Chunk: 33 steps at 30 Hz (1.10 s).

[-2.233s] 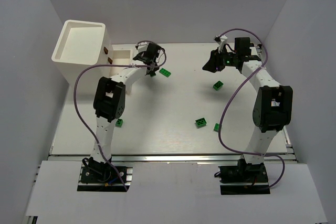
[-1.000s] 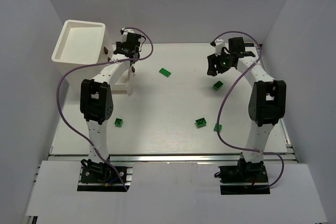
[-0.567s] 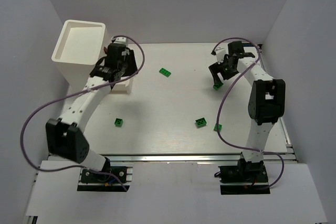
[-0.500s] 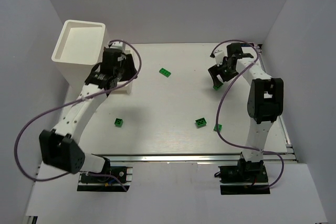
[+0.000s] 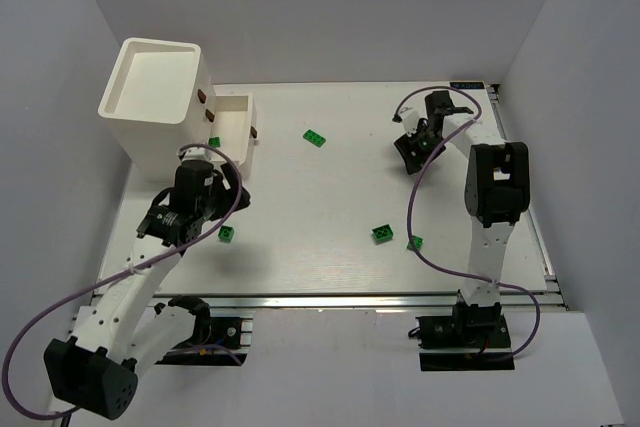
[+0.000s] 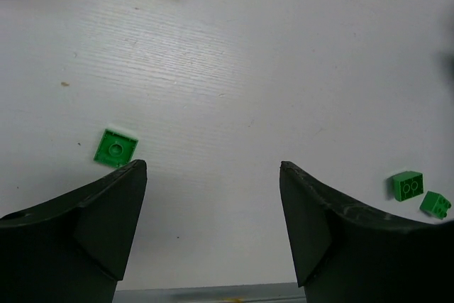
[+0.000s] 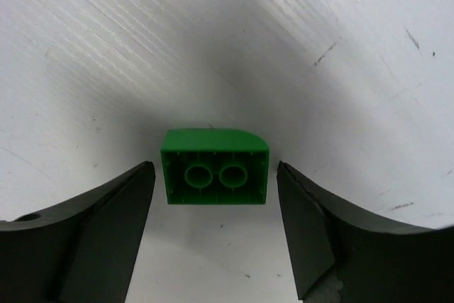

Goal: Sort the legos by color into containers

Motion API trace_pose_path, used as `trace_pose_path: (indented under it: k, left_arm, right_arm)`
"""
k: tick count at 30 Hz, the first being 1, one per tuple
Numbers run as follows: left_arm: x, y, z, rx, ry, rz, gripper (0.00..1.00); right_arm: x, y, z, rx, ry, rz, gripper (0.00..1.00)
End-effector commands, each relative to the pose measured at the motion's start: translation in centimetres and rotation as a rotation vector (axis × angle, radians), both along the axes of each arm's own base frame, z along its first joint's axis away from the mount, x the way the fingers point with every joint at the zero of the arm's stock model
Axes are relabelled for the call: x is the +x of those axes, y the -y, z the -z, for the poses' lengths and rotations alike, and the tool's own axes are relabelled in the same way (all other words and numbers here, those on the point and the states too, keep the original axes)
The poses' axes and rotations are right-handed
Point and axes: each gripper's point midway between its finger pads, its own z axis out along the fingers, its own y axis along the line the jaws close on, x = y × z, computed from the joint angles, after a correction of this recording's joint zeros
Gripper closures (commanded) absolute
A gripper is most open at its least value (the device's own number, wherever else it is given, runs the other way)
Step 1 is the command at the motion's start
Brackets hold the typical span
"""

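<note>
Top view, containers: the tall square white plastic bin [image 5: 150, 97] is standing at the far left of the white table [image 5: 320, 197]. The lower white rectangular plastic tray [image 5: 236, 112] is adjoining its right side.
Top view, tray edge: a tiny green studded brick [image 5: 214, 142] is sitting at the tray's near side. I cannot tell whether it is inside or on the rim.
Top view, left gripper [image 5: 205, 215]: it is hanging over the near-left table, just beside a flat green square plate [image 5: 228, 234].
Top view, right gripper [image 5: 411, 152]: it is reaching down at the far right, covering whatever is lying beneath it.
Top view, loose pieces: a long green brick [image 5: 316, 137] is lying at the far middle. A green block [image 5: 382, 234] and a smaller green piece [image 5: 414, 242] are lying close together near the right arm, well apart from both grippers.

Left wrist view, left gripper [image 6: 211, 169]: its jaws are gaping wide, with only bare table between them.
Left wrist view, flat green square plate [image 6: 113, 148]: it is lying just beside the tip of the finger on the picture's left, outside the gap.
Left wrist view, other pieces: the green block [image 6: 407, 185] and the smaller green piece [image 6: 435, 204] are lying beyond the other finger.

Right wrist view, right gripper [image 7: 215, 168]: its jaws are standing apart, gripping nothing.
Right wrist view, upturned green brick [image 7: 215, 148]: it is lying between the two fingers, centred, with a gap on each side. Its hollow underside is facing the camera.
</note>
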Motion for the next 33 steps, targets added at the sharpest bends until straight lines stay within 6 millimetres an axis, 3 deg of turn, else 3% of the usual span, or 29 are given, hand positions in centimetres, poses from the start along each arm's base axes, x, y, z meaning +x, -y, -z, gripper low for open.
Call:
trace_pose_path:
  k: [1,3,5,8,10,12,13,14,16,17,19,20,21,22,23,24,26,29,31,33]
  left_arm:
    - [-1.4,-1.5,1.6,-0.011,-0.039,-0.112,0.15]
    - [-1.9,-2.3,2.2,-0.012,-0.048,-0.176,0.15]
    - [-2.6,-3.4,3.2,-0.007,-0.075,-0.250,0.15]
    - [-3.4,-4.6,4.0,-0.015,-0.095,-0.357,0.15]
    - [-4.1,-5.3,4.8,-0.011,-0.134,-0.421,0.10]
    - [-4.3,-5.5,5.8,-0.010,-0.177,-0.470,0.09]
    - [-4.6,-5.5,6.2,-0.003,-0.203,-0.480,0.09]
    - [-4.5,-5.4,6.1,-0.013,-0.212,-0.494,0.08]
    - [-4.8,-5.5,6.9,0.002,-0.262,-0.516,0.06]
    - [-4.8,-5.4,7.0,-0.011,-0.271,-0.536,0.06]
    - [-4.8,-4.9,7.5,-0.024,-0.299,-0.523,0.06]
    - [-4.8,-4.7,7.7,-0.027,-0.306,-0.517,0.06]
    - [-4.8,-4.5,7.8,-0.034,-0.315,-0.510,0.06]
    - [-4.8,-4.4,7.9,-0.034,-0.320,-0.508,0.06]
    - [-4.7,-4.3,7.8,-0.037,-0.321,-0.506,0.06]
    - [-4.7,-4.3,7.7,-0.035,-0.323,-0.507,0.06]
    - [-4.7,-4.2,7.6,-0.038,-0.321,-0.495,0.06]
    - [-4.8,-3.9,7.4,-0.053,-0.321,-0.485,0.06]
    - [-5.1,-3.6,7.4,-0.067,-0.339,-0.475,0.06]
    - [-5.6,-3.4,7.4,-0.085,-0.347,-0.468,0.06]
  right_arm:
    - [1.3,-1.3,-0.5,0.034,0.044,-0.054,0.30]
    - [0.9,-1.8,-0.5,0.043,0.036,-0.079,0.38]
    - [0.4,-2.3,-0.6,0.058,0.033,-0.101,0.53]
    - [-0.1,-4.5,-2.3,0.124,0.060,-0.180,0.76]
    - [-0.8,-7.2,-4.4,0.211,0.073,-0.271,0.92]
    - [-1.2,-11.4,-7.2,0.316,0.105,-0.378,0.99]
    - [-1.2,-13.0,-8.4,0.360,0.120,-0.404,1.00]
    - [-1.9,-16.1,-9.3,0.396,0.132,-0.467,1.00]
    - [-0.7,-19.8,-12.8,0.499,0.220,-0.503,0.99]
    - [-0.9,-22.2,-13.4,0.536,0.234,-0.533,0.99]
    - [-0.7,-27.3,-16.5,0.637,0.312,-0.577,0.98]
    - [-0.3,-28.8,-16.4,0.669,0.318,-0.577,0.97]
    - [-1.0,-31.7,-17.8,0.716,0.345,-0.616,0.97]
    - [-0.2,-33.3,-19.6,0.768,0.426,-0.635,0.97]
    - [-0.1,-34.8,-19.3,0.812,0.402,-0.597,0.97]
    - [-1.2,-37.3,-19.8,0.850,0.415,-0.620,0.97]
    - [-0.3,-39.7,-21.5,0.941,0.502,-0.593,0.97]
    - [-1.0,-43.4,-23.1,1.038,0.617,-0.598,0.96]
    - [-1.5,-44.9,-23.7,1.080,0.653,-0.596,0.97]
    - [-0.8,-46.7,-23.8,1.103,0.736,-0.567,0.96]
